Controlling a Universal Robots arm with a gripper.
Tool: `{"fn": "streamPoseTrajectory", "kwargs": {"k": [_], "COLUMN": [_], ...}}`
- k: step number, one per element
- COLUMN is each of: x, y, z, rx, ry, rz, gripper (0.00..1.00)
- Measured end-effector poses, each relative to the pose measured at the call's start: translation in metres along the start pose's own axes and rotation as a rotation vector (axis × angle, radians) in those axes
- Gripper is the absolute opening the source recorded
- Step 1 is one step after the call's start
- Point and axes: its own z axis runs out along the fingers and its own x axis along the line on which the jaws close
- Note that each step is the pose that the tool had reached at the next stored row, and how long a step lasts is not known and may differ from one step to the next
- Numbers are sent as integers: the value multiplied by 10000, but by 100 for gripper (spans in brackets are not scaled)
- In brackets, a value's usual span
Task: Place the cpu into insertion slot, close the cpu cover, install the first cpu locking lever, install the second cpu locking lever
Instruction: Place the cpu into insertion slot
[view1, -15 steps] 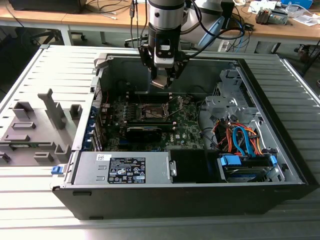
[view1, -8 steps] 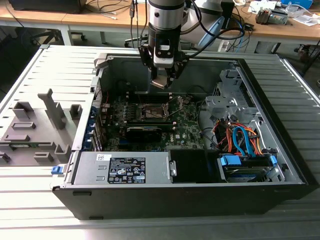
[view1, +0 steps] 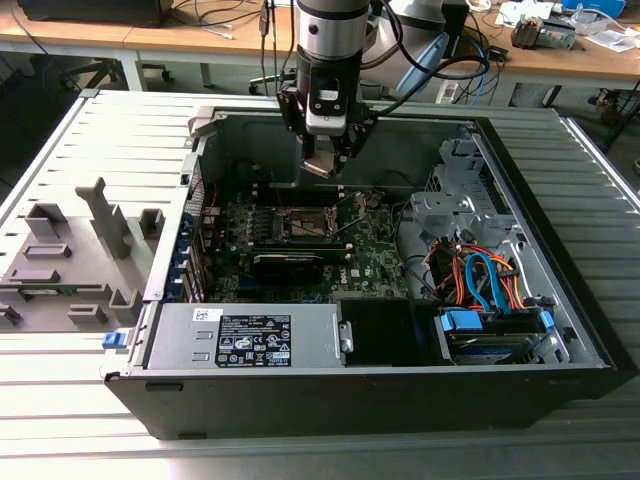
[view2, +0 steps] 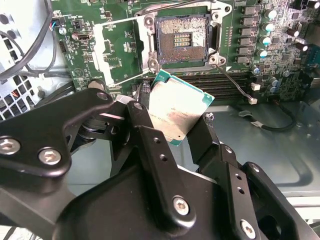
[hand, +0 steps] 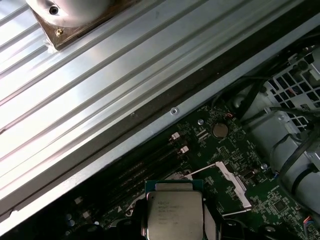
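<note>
Silver-grey cpu (view2: 176, 112) hangs tilted near the bare insertion slot (view2: 182, 40).

The arm (view1: 330, 30) is a silvery-grey cylinder banded in black; dark cables (view1: 450, 68) loop away behind it; a pale block sits at the wrist; the claw (view2: 172, 114) is matte black, built of flat jointed links (pinned with round silver screws (view2: 50, 156)); its fingers (view2: 150, 145) are long black bars dotted with small holes.

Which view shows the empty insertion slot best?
The second wrist view: the insertion slot lies bare, its contacts plain, just beyond the cpu held in the gripper. The exterior view shows it small, below the gripper. In the first wrist view the cpu covers most of it.
</note>
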Motion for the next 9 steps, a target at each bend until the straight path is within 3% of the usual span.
{"fn": "streamPoseTrajectory", "kwargs": {"k": [9], "x": [0], "y": [0], "z": [0], "rx": [-3], "ry": [-15], "rz": [167], "gripper": [54]}}
